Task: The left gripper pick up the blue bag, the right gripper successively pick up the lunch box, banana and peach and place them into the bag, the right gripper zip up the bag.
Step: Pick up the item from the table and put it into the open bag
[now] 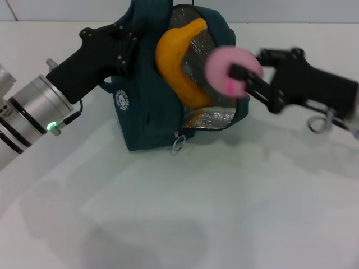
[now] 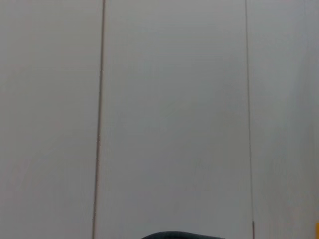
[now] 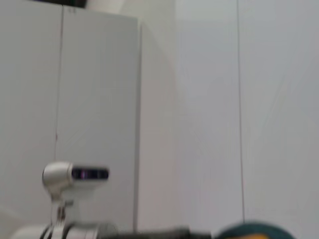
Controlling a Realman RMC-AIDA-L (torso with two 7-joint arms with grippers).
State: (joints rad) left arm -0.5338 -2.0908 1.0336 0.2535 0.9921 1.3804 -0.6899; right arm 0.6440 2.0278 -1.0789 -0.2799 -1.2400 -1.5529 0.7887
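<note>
The right gripper point(image 1: 242, 78), pinching the peach point(image 1: 231, 68) at the blue bag's point(image 1: 147, 117) mouth at three o'clock, should push deeper beside the banana point(image 1: 179, 61) before letting go, while the left gripper point(image 1: 130, 42) grips the bag.

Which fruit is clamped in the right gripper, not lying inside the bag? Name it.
The peach: round and pink, held by the right gripper at the mouth of the blue bag. The banana already lies inside.

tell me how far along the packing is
The banana already lies in the open blue bag, which the left tool holds up. The right tool grips the peach at the bag's mouth. The lunch box isn't visible. Left: dropping the peach, zipping.
</note>
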